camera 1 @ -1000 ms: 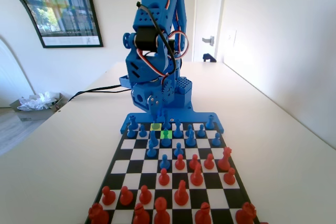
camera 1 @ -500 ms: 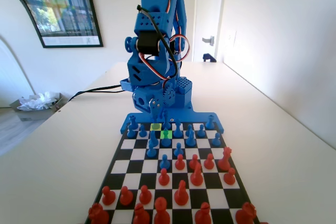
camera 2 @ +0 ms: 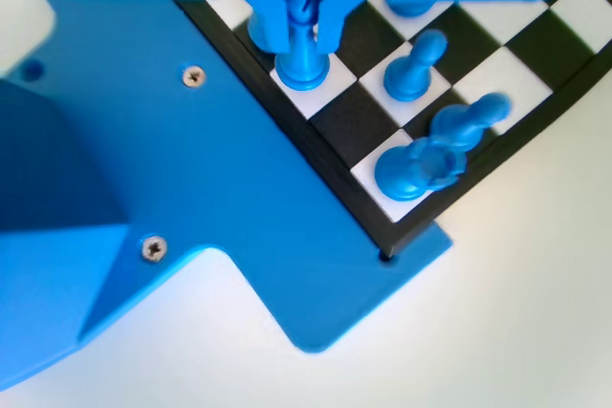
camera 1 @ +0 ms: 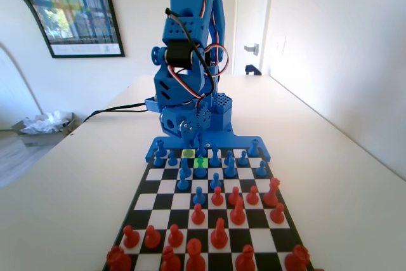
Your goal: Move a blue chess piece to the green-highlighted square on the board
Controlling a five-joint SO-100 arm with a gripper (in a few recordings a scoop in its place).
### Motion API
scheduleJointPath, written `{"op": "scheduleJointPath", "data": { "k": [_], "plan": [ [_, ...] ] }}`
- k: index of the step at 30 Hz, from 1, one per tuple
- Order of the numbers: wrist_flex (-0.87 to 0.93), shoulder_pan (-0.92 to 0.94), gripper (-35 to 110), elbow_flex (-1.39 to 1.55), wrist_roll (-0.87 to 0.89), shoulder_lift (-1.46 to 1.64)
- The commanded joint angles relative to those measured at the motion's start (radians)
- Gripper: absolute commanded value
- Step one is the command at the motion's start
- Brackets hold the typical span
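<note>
Hanging low over the far rank of the board [camera 1: 166, 185], right at the blue base: pincer [camera 2: 300, 21] with both jaws closing in on the slim stem of the blue chess piece [camera 2: 302, 56], one jaw on each side. Looking pinched on that stem, though contact on the right jaw not fully clear in the wrist view. Standing upright on a white square in the back row, long axis running straight up between the jaws, round foot apparently touching the square.

Lying just near-right of that spot in the fixed view: the green-highlighted square [camera 1: 200, 164], one row toward the camera, seemingly with a short blue piece just in front of it. Sitting beside it, the paler yellow square [camera 1: 188, 153].

Calling, probably, for a straight lift first, then a short carry toward the near side, clearing the neighbouring blue pawns [camera 2: 417, 64].
</note>
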Motion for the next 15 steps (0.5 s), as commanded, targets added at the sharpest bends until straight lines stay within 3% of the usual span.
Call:
{"op": "scheduleJointPath", "data": {
  "k": [1,6,15],
  "plan": [
    [0.141,0.0,1,-0.12,0.015,0.04],
    [0.221,-0.029,1,-0.199,0.064,0.044],
    [0.212,-0.115,1,-0.273,0.219,-0.008]
  ]
}}
